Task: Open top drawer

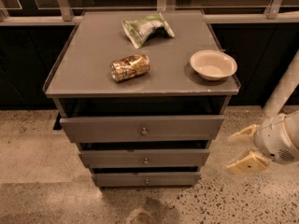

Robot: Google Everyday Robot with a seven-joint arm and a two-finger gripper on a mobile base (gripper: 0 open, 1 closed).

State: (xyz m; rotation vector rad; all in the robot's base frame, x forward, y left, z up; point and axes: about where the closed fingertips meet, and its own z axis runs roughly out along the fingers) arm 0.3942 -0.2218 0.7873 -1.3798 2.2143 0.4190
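While the arm runs off the right edge, the gripper hangs right of the desk, fingers apart and empty, clear of the top drawer, which juts forward, its inside hidden in shadow.

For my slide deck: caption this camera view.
Open gripper hovers to the right of the top drawer, not touching its knob.

Top drawer: plain grey; knob dull silver
Cabinet top: plain grey; matches the drawer
Can: gold and brown; mottled print
Bag: green and white; printed
Bowl: plain cream
Floor: beige; dark speckles
Gripper: cream fingers, white body; low at right, apart from the cabinet; fingers spread
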